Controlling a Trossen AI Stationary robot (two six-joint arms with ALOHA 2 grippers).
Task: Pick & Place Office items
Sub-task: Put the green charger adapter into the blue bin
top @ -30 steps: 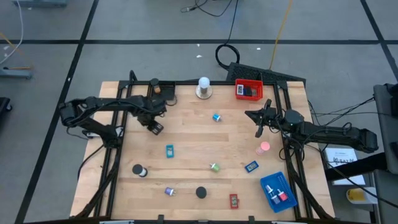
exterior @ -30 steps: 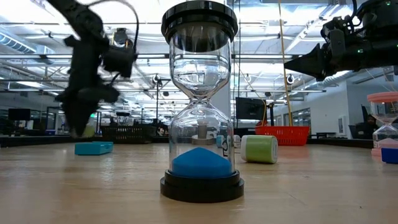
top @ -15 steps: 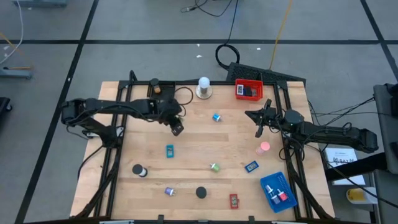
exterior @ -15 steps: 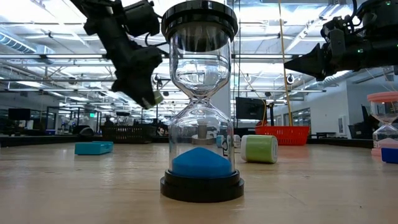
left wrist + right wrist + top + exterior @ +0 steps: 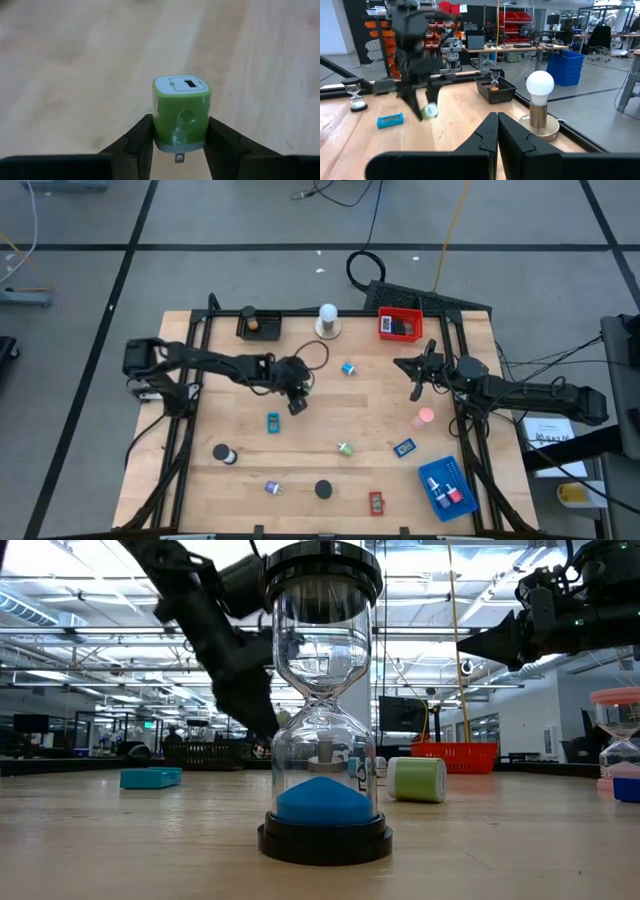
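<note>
Green charger cube (image 5: 180,112) clamped between left claw (image 5: 179,137) fingers

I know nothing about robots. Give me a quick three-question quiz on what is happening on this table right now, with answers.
1. True or false: the left gripper holds a small green plug-in charger block between its jaws.
2. Which colour is the sand in the clear hourglass nearest the low camera? A) pink B) blue C) green
3. Fill in: the right gripper, hanging over the wooden table at its right side, has its jaws ____.

Key: 1 true; 2 B; 3 shut, holding nothing.
</note>
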